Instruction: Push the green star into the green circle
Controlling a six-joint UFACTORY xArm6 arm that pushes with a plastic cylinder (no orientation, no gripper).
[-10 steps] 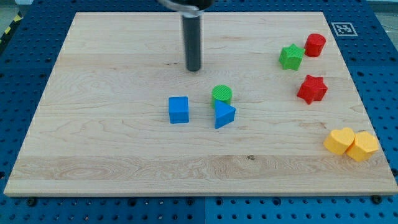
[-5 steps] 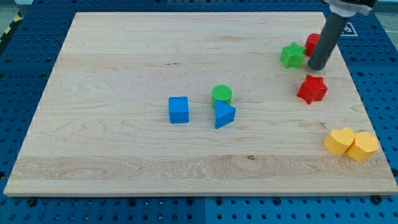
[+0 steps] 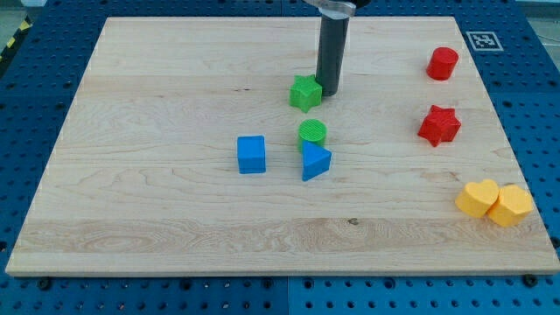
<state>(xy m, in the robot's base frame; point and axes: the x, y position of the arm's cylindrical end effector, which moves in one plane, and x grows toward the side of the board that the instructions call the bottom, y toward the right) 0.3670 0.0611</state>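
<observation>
The green star (image 3: 304, 93) lies on the wooden board, above the middle. The green circle (image 3: 312, 133) sits just below it, a small gap apart. My tip (image 3: 330, 90) is at the star's right side, touching or nearly touching it. The rod rises from there to the view's top.
A blue triangle (image 3: 316, 162) touches the green circle from below. A blue cube (image 3: 251, 154) lies to their left. A red cylinder (image 3: 443, 63) and a red star (image 3: 438, 125) are at the right. Two yellow blocks (image 3: 494, 202) sit at the lower right, near the board's edge.
The tip went from the board's middle to the right of the green star, then swept left. The green star moved left from beside the red cylinder to just above the green circle.
</observation>
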